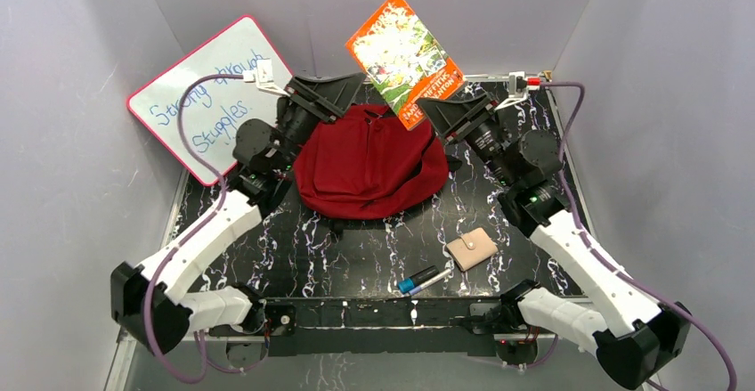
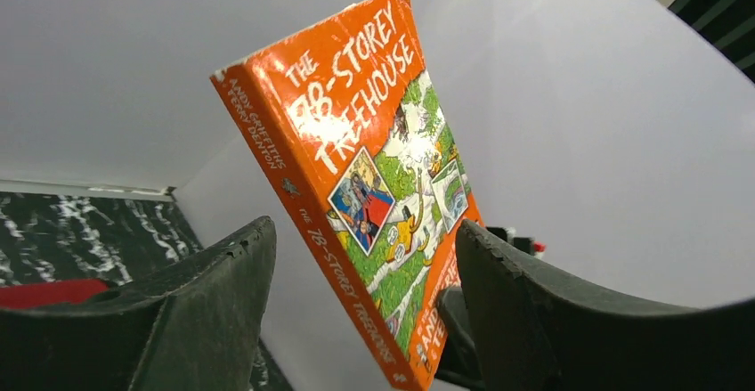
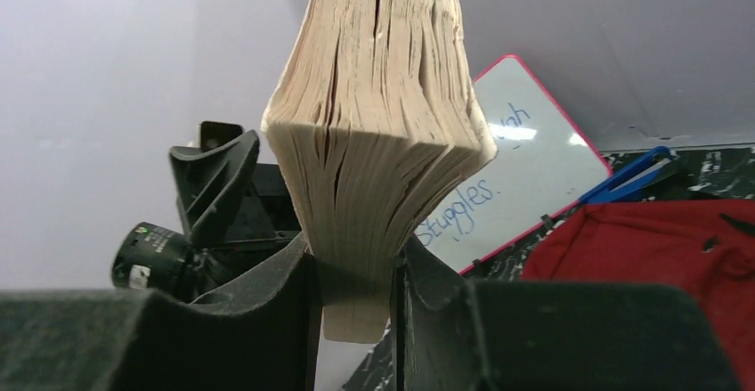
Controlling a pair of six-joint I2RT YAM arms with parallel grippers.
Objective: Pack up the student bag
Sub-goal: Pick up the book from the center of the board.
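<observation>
The student bag (image 1: 369, 164), a soft dark-red backpack, lies at the back middle of the table and shows at the right edge of the right wrist view (image 3: 659, 248). Above it an orange paperback book (image 1: 405, 57) is held up in the air, tilted. My right gripper (image 1: 442, 110) is shut on the book's lower corner, and the page block (image 3: 383, 124) is pinched between its fingers (image 3: 354, 257). My left gripper (image 1: 343, 95) stands open to the book's left. Its fingers stop short of the book's cover (image 2: 374, 186), touching nothing.
A pink-framed whiteboard (image 1: 209, 97) leans against the back left wall. A beige wallet (image 1: 471, 248) and pens (image 1: 425, 280) lie on the marbled black table near the front. Grey walls close in on the left, back and right.
</observation>
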